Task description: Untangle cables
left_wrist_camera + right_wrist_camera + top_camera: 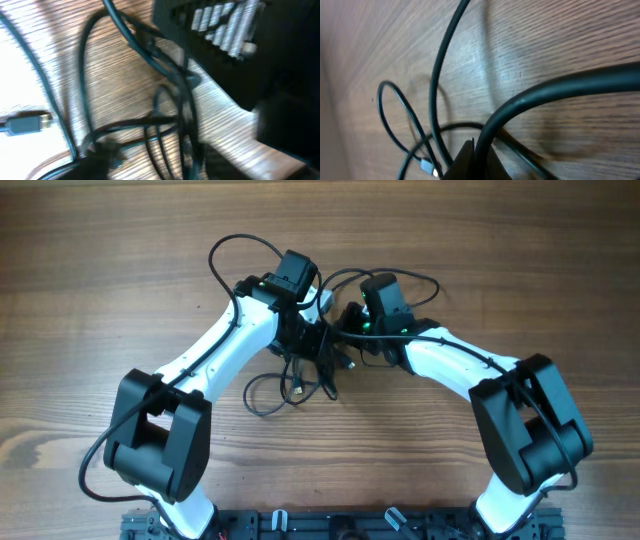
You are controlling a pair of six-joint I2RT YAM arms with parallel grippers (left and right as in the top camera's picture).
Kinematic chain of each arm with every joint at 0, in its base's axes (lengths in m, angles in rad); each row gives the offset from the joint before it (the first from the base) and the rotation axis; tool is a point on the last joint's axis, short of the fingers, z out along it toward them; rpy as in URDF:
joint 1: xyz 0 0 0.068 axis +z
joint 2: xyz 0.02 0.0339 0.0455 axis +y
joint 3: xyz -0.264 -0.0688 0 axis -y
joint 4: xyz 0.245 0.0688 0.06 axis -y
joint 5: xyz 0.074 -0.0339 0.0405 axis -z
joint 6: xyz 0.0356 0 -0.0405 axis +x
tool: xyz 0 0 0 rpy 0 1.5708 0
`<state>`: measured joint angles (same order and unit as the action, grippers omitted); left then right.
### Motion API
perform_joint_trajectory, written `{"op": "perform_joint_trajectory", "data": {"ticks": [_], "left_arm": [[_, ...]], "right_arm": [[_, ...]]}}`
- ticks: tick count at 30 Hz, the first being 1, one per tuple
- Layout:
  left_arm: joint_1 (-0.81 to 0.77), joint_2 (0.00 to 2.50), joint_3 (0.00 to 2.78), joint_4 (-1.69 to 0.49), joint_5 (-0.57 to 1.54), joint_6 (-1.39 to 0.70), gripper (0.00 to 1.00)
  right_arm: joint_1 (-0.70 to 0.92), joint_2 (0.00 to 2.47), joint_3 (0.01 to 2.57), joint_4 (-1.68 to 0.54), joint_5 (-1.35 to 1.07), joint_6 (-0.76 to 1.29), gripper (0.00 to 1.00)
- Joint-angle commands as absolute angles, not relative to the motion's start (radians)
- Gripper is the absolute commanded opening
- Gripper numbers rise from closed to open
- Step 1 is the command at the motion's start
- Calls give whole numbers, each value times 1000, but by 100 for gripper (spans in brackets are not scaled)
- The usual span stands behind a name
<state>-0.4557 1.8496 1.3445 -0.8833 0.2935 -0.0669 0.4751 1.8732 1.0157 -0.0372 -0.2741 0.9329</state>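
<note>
Several thin black cables (290, 385) lie tangled on the wooden table (100, 300) between the two arms. My left gripper (312, 350) hovers low over the knot. In the blurred left wrist view its fingers (100, 155) stand apart, and crossing cables (165, 80) run between them. A plug (25, 122) lies to the left. My right gripper (345, 320) meets the tangle from the right. Seen from the right wrist, the gripper (479, 150) is shut on one black cable (545, 92) that arcs up out of it. Another plug (427, 167) lies beside it.
One cable loop (225, 250) reaches toward the far left, another loop (420, 280) arcs behind the right wrist. The right arm's dark body (225, 45) fills the upper right of the left wrist view, very close. Bare wood surrounds the tangle.
</note>
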Motion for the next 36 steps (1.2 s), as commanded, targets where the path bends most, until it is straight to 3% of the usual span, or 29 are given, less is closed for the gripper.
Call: {"op": "perform_joint_trajectory", "data": {"ticks": [1, 4, 16, 25, 27, 32, 34, 35, 36], "left_arm": [[-453, 1852, 1338, -886, 241, -60, 84], [-453, 1852, 1338, -879, 241, -64, 84], [-453, 1852, 1338, -803, 183, -207, 52], [-453, 1852, 1338, -803, 136, -225, 40], [-453, 1852, 1338, -804, 136, -226, 30], [-454, 1853, 1338, -808, 136, -225, 24], [-453, 1854, 1338, -813, 135, -225, 16], [-451, 1855, 1338, -815, 127, -225, 5], [-450, 1855, 1338, -816, 110, -226, 4]], "right_arm": [[474, 1792, 1008, -71, -308, 826, 4], [474, 1746, 1008, -128, -308, 791, 4], [474, 1696, 1008, -254, -308, 714, 4], [474, 1696, 1008, -275, -307, 707, 4], [474, 1696, 1008, -276, -307, 707, 4], [474, 1696, 1008, -279, -296, 707, 4], [474, 1696, 1008, -287, -296, 707, 4], [474, 1696, 1008, -293, -296, 707, 4], [474, 1695, 1008, -295, -296, 707, 4]]}}
